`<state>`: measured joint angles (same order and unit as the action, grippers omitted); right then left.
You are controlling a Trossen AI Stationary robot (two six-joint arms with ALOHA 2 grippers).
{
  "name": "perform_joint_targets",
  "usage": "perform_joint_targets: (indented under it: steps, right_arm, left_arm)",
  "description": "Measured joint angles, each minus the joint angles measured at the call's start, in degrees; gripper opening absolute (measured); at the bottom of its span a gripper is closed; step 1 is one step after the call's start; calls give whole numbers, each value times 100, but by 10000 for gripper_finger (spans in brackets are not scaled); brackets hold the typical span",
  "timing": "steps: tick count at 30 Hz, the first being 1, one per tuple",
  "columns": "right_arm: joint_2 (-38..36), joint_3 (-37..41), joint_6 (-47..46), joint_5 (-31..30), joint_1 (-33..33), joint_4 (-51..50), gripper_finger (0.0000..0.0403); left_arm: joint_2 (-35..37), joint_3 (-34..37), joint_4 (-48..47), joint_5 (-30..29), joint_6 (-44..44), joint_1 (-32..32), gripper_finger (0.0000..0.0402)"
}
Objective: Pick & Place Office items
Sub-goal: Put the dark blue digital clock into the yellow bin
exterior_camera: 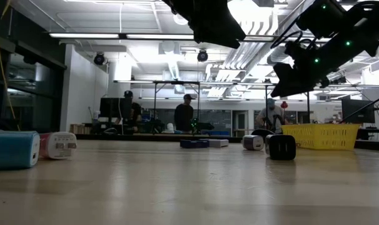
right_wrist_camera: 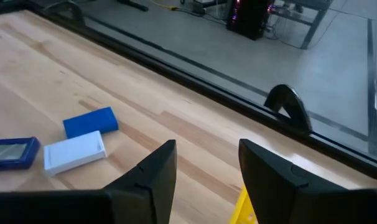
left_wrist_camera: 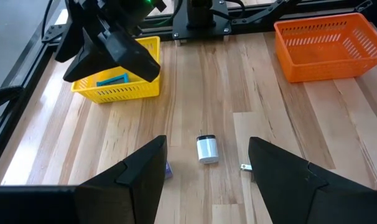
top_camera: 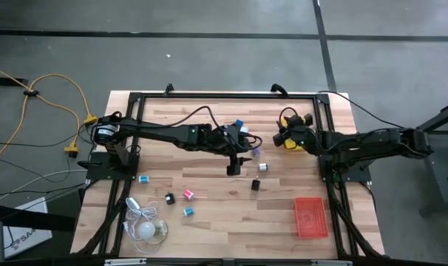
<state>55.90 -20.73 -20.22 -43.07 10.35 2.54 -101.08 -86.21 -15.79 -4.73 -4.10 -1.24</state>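
The office items lie scattered on the wooden table: a blue (top_camera: 143, 179), a black (top_camera: 169, 198), a pink (top_camera: 188, 194) and a teal piece (top_camera: 187, 212) at the near left. A black piece (top_camera: 256, 185) and a white piece (left_wrist_camera: 207, 150) lie mid-table. My left gripper (top_camera: 235, 168) hangs open above the table, with the white piece on the table ahead of its fingers. My right gripper (right_wrist_camera: 207, 149) hangs open over the yellow tray (left_wrist_camera: 117, 87), in which a blue piece (left_wrist_camera: 112, 79) lies. Nothing is between its fingers.
An orange tray (top_camera: 310, 216) stands at the near right. A white bulb with a coiled cord (top_camera: 146, 227) lies at the near left. Blue (right_wrist_camera: 91, 121) and white pieces (right_wrist_camera: 74, 151) lie near the far edge. A black frame rail (right_wrist_camera: 287, 102) borders the table.
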Motion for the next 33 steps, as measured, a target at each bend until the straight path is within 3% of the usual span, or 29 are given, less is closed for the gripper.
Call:
perform_joint_targets:
  steps: [19, 22, 27, 33]
  right_arm:
    - [0, 0, 100, 370, 0, -12, 160]
    - [0, 0, 290, 705, 0, -12, 160]
    - [0, 0, 720, 1194, 2, 58, 161]
    - [2, 0, 1211, 1692, 8, 584, 161]
  left_arm:
    - [1, 0, 10, 34, 269, 0, 218]
    - [79, 4, -23, 304, 360, 81, 218]
    - [368, 108, -190, 1344, 321, 360, 218]
    - [956, 883, 115, 1349, 350, 529, 218]
